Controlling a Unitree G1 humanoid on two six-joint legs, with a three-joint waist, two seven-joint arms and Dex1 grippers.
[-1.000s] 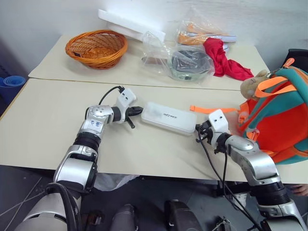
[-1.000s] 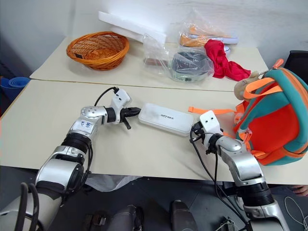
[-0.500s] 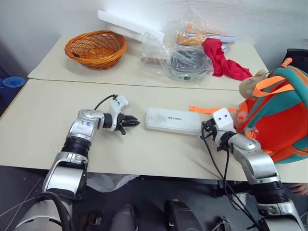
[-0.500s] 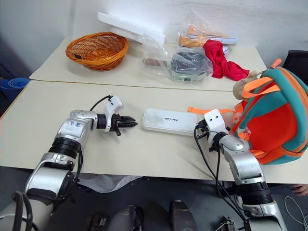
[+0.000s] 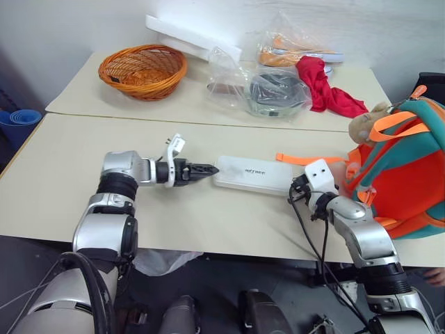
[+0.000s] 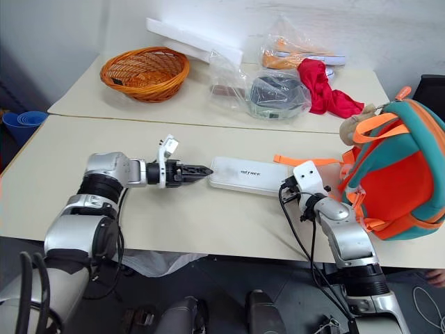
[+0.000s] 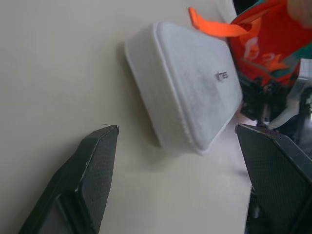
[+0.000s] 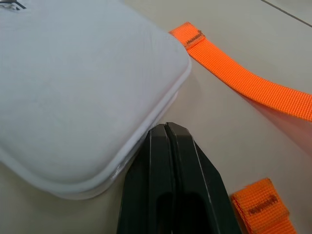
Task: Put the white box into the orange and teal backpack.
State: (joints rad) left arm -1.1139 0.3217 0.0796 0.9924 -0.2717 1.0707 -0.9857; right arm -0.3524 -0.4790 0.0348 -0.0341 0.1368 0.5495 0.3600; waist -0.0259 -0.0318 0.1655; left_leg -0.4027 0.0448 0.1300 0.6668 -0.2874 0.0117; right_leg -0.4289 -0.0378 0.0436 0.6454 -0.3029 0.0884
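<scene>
Left eye view shows the white box [image 5: 254,174] lying flat mid-table, between both grippers. The left gripper [image 5: 206,169] points at its left end with fingers [image 7: 92,175] spread apart, grasping nothing. The right gripper [image 8: 168,134] is clenched, its tip against the box's right end. The orange and teal backpack [image 5: 403,170] stands at the table's right edge, one orange strap [image 5: 299,159] reaching toward the box. Farther back sit a woven basket [image 5: 142,69] and a red cloth [image 5: 327,87].

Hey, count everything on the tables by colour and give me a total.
White: 2, the white box and foam slab
Orange: 2, the orange and teal backpack and woven basket
Red: 1, cloth
Clear: 2, plastic bags
Total: 7
</scene>
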